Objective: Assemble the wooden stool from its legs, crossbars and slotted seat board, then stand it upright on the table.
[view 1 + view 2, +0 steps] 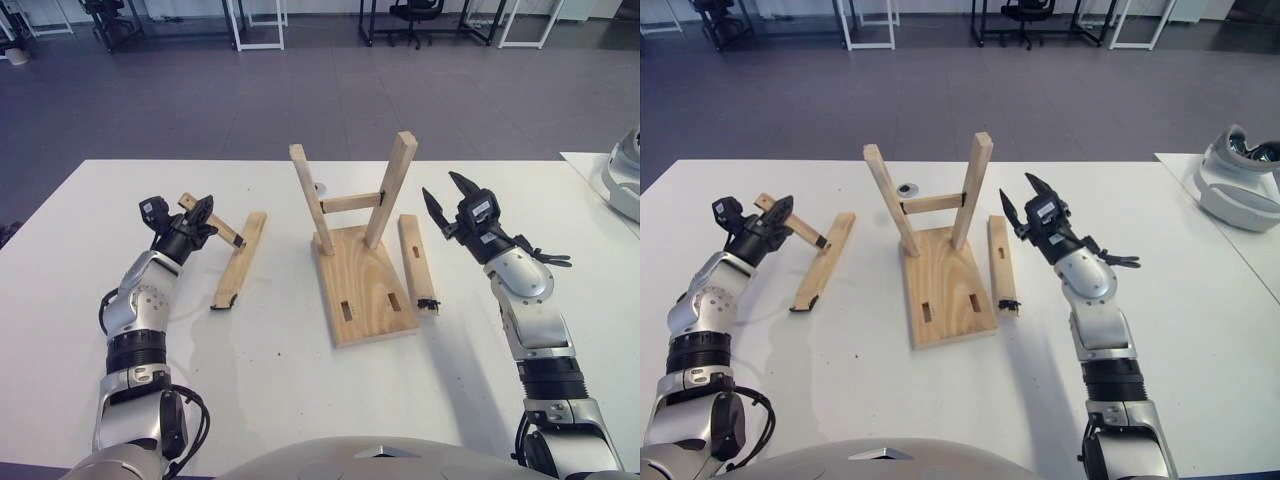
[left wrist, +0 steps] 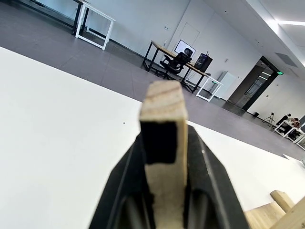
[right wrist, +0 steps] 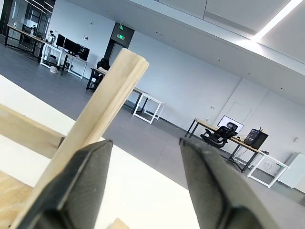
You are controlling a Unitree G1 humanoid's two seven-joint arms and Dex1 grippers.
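Seat (image 1: 365, 285) lies mid-desk (image 1: 300, 400), upright legs (image 1: 392, 185) plugged in. Left pincer (image 1: 205, 215) clamps crossbar (image 1: 228, 232) against loose leg (image 1: 241, 258), likely joining them. Right pincer (image 1: 440, 190) gapes beside upright legs, probably to steady.

The left upright leg (image 1: 311, 200), the right upright leg (image 1: 391, 190) and the linking crossbar (image 1: 351, 203) are forming a barrier across the far end of the seat board (image 1: 365, 280), leaving a low gap under the bar and open air above the board's near half. The right gripper (image 1: 438, 183), fingers spread, is hovering just beside the right upright leg, with the right loose leg (image 1: 415, 262) lying along the board's edge and narrowing the way in at table level. The left loose leg (image 1: 242, 258) is lying between the board and the left gripper (image 1: 200, 212), which is clamping a short crossbar (image 1: 222, 230), while the near part of the table (image 1: 300, 380) is offering wide passage on both sides.
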